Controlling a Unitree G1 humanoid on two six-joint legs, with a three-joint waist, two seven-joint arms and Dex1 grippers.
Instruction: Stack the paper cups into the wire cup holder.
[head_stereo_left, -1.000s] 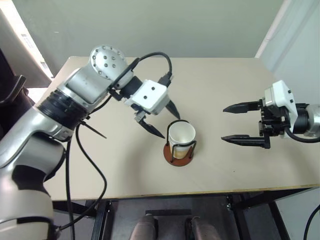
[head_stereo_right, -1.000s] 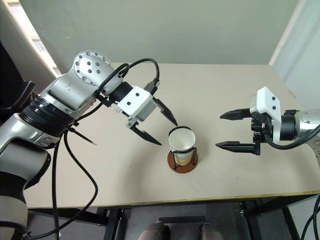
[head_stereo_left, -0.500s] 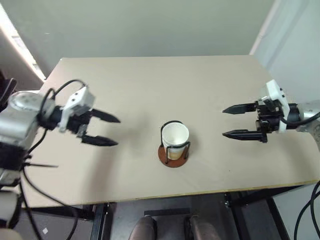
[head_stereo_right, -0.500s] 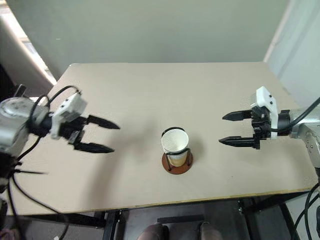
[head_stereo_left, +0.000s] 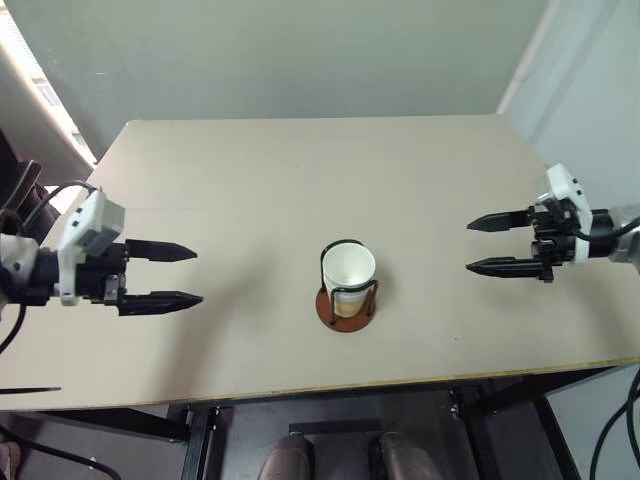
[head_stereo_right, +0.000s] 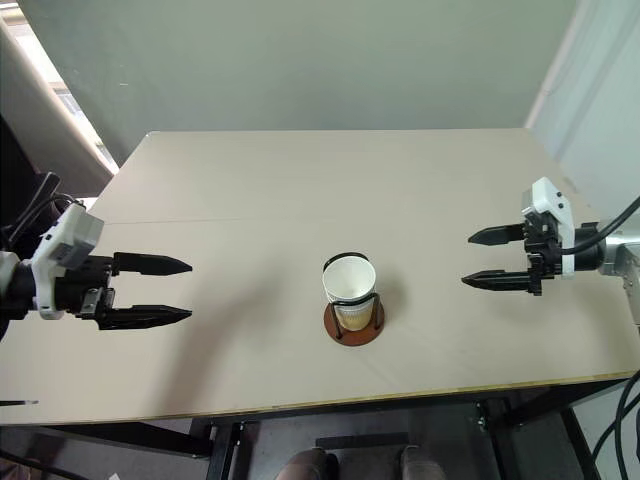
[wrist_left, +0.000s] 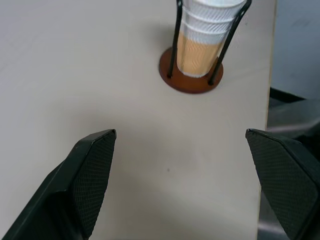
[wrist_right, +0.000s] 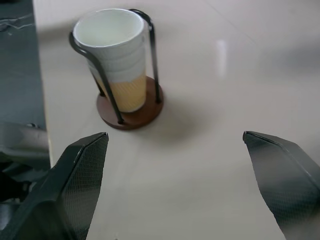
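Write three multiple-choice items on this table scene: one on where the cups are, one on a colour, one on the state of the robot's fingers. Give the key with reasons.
1. Where are the paper cups?
A. Nested upright inside the wire cup holder
B. Lying on the table beside it
C. Held by the left gripper

2. What colour is the holder's round base?
A. Blue
B. Reddish-brown
C. White

3. How do the fingers of the two grippers stand?
A. Both shut
B. Both open and empty
C. Right shut on a cup

Key: 1 A, the stacked rims sit between the wire loops. 2 B, the disc shows reddish-brown on the table. 3 B, the left gripper and right gripper show spread fingers with nothing between them.
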